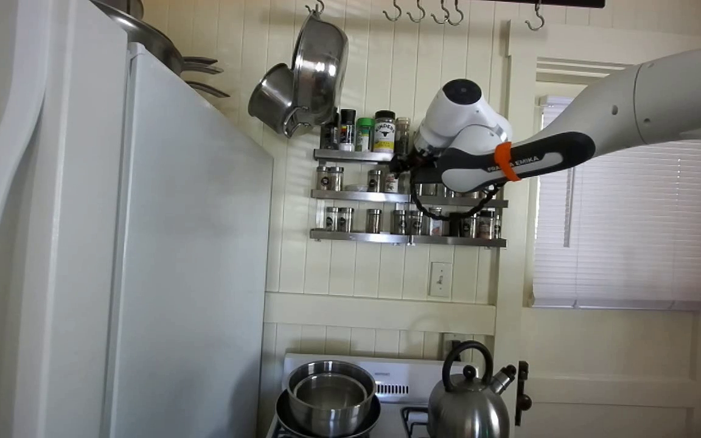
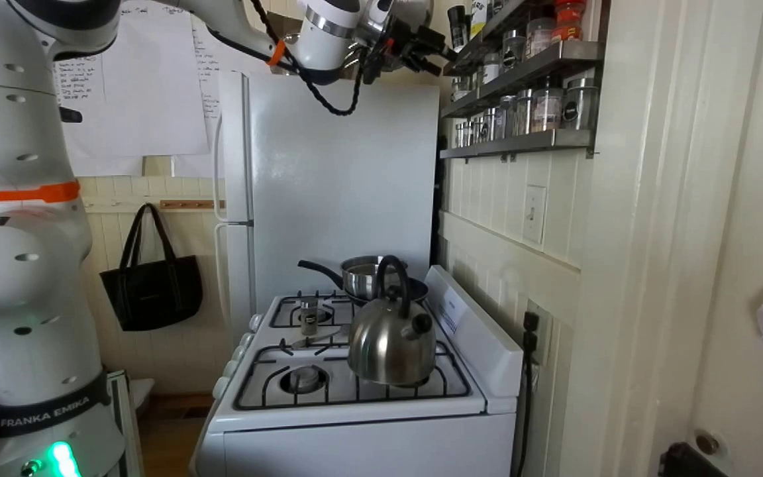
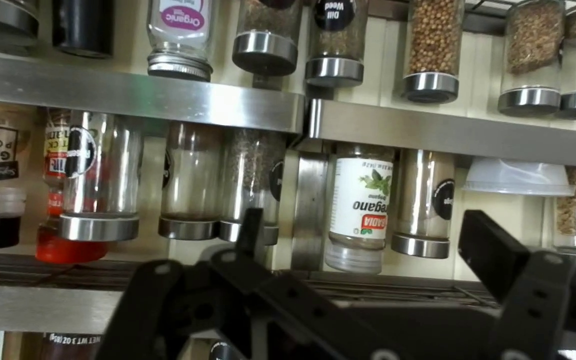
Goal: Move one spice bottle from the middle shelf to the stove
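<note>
Clear oregano bottle with white label and pale cap (image 3: 360, 205): our likeliest target, since the task names no particular one; it stands on the middle shelf (image 3: 458, 131), the narrow chrome-railed second tier of the metal wall rack (image 1: 359, 235).
Its axis: vertical, cap upward in the room. The wrist view shows the rack inverted, so there the cap points down and the lettering reads upside down; the label faces the camera, turned slightly aside.
Slim clear jar of tan powder with metal lid (image 3: 424, 200): upright too, just beside the oregano bottle; we cannot tell whether they touch.
Black two-fingered hand (image 3: 363, 232): fingers spread wide, gripping nothing. In the wrist view bottle and jar both fall between them.
White gas stove (image 2: 361, 447): the destination, well below the rack. On it we see a steel kettle with black handle (image 2: 391, 341) and, toward the front, a small clear jar with metal lid (image 2: 308, 317), upright.
Done: only the approach to the shelf, as we judge it.
Remaining: closing on one bottle, lifting it over the rail, carrying it down and setting it upright. We cannot tell where the stove's jar came from; had it come from this shelf, the move would be complete already.
</note>
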You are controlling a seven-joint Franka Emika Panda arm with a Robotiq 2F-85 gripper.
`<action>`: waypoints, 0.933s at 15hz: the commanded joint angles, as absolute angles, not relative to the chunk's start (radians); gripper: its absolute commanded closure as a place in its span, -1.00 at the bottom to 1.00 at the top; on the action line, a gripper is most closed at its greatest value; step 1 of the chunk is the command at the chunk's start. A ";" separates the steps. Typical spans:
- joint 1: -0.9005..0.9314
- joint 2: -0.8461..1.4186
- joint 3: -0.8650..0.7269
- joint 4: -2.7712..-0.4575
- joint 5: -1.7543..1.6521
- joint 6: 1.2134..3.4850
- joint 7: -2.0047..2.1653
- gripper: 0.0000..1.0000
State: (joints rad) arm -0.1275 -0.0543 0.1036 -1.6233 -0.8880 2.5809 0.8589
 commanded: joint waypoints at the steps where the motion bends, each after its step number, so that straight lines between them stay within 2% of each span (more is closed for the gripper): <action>1: -0.150 0.001 0.087 -1.571 -0.969 2.654 0.949 -1.00; 8: -0.165 0.124 0.053 -1.483 -1.062 2.810 1.058 -1.00; 14: -0.157 0.203 0.040 -1.398 -1.132 2.824 1.118 -1.00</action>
